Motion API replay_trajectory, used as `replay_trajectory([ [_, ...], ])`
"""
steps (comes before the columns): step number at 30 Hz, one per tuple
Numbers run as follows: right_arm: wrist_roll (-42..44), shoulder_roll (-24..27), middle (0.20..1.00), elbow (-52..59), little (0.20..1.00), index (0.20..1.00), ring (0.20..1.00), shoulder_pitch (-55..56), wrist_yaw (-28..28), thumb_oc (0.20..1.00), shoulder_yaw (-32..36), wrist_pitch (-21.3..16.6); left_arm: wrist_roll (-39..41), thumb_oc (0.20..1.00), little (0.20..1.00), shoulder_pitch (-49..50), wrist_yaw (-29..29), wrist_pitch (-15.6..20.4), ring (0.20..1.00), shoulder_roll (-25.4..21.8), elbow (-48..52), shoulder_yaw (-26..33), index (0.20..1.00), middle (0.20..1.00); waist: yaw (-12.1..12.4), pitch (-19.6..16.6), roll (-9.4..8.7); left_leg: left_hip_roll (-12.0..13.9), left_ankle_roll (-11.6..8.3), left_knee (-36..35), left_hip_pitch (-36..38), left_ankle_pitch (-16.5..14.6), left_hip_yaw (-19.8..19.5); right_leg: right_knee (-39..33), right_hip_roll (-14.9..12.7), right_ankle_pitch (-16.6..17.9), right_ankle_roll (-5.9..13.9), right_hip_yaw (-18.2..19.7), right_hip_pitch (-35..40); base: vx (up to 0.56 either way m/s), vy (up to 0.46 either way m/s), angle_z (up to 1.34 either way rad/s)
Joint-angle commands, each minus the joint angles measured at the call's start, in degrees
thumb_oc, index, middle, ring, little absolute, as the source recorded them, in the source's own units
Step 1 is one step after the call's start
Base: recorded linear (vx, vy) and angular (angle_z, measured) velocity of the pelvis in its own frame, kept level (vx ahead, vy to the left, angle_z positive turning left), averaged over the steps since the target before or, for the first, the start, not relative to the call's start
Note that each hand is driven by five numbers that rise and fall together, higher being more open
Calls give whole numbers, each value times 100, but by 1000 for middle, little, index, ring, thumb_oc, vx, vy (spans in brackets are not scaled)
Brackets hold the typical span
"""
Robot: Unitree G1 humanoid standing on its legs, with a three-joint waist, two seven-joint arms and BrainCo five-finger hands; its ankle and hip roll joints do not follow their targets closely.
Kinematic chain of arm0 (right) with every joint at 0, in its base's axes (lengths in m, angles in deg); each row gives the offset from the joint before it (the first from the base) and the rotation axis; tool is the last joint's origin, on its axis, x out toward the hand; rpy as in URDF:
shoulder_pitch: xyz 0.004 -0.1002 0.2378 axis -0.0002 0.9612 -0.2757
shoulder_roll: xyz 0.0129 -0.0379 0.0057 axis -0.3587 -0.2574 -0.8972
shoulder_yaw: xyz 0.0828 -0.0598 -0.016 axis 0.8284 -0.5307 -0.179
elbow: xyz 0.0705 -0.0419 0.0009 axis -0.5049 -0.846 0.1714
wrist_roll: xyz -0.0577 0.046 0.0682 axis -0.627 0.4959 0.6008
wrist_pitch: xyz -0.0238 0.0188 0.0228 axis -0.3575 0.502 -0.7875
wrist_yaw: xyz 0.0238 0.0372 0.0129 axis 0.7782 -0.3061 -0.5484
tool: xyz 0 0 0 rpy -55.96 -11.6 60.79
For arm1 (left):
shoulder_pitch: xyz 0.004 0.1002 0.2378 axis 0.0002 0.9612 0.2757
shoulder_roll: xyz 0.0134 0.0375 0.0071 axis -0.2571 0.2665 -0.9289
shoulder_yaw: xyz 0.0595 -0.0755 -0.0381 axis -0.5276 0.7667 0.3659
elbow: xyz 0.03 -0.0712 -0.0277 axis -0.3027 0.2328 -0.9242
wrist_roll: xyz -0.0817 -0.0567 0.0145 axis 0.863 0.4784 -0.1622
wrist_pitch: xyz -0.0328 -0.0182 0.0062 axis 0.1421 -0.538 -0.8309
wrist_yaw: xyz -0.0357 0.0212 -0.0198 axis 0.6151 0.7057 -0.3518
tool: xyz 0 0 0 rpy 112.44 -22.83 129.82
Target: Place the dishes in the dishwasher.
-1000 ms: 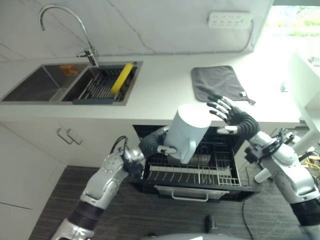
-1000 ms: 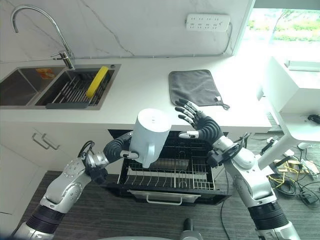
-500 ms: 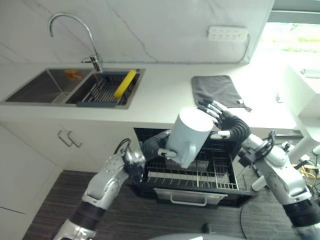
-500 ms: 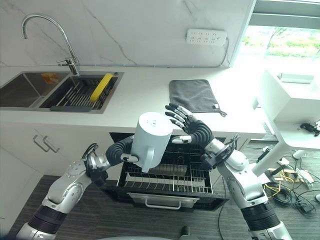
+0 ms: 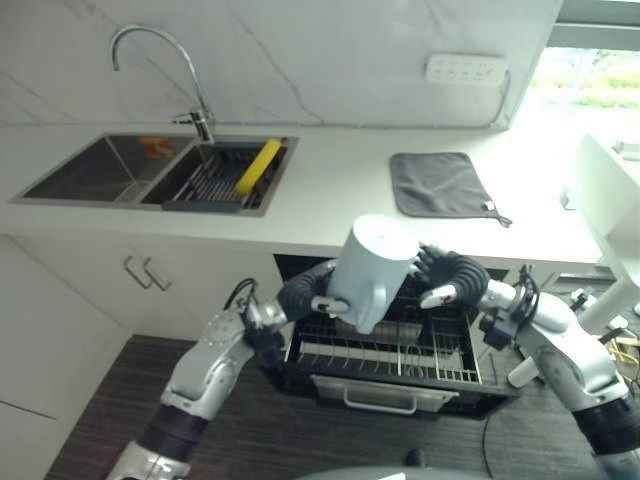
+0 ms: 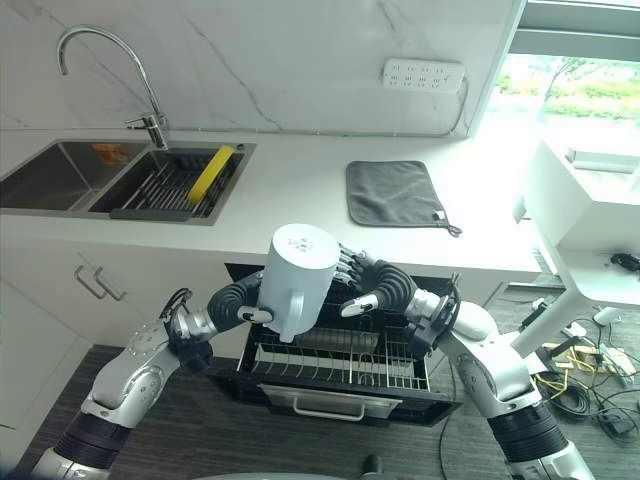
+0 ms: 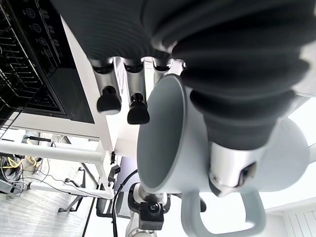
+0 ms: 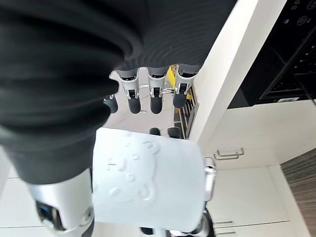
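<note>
Since a second earlier, the right hand point(image 6: 372, 288) had closed in from open air beside the pale blue ceramic mug point(image 6: 295, 277), fingers loosely spread against its side. The left hand point(image 5: 312, 292) gripped the mug above the black wire dishwasher rack point(image 5: 400, 350). Mid-transfer, probably; the right hand's grip comes next. Its long axis tilted, base up and rightward, handle down.

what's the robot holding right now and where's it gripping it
The left hand holds the upturned pale blue mug by its rim. The right hand is open beside it.
</note>
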Motion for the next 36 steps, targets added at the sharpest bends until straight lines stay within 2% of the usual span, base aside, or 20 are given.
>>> replay_trajectory([
  [1, 518, -204, 1000, 419, 1000, 1000, 1000, -364, -103, 1000, 322, -147, 104, 200, 200, -313, -128, 212, 200, -157, -231, 85, 200, 200, -27, -62, -243, -23, 152, -2, -70, 134, 192, 38, -338, -475, 280, -339, 530, 0, 0, 0],
  [10, 630, -498, 1000, 577, 1000, 1000, 1000, -412, -40, 1000, 216, -230, -35, 200, 200, -288, -131, 141, 200, -54, -238, 3, 200, 200, -20, -59, -209, -19, 171, -2, -63, 137, 219, 38, -329, -495, 262, -326, 537, 0, 0, 0],
  [23, 155, -990, 1000, 710, 1000, 1000, 1000, -489, 502, 1000, -162, -767, -22, 200, 200, -301, -106, 96, 200, 124, -151, -115, 200, 200, -12, -46, -155, -37, 209, -2, -73, 138, 262, 38, -341, -485, 242, -293, 504, 0, 0, 0],
  [36, -109, -972, 1000, 715, 1000, 1000, 1000, -702, 620, 1000, -411, -687, -28, 200, 200, -330, -189, 94, 200, 80, -85, -146, 200, 200, 18, -32, -145, -55, 219, -2, -74, 143, 260, 38, -337, -486, 224, -280, 508, 0, 0, 0],
])
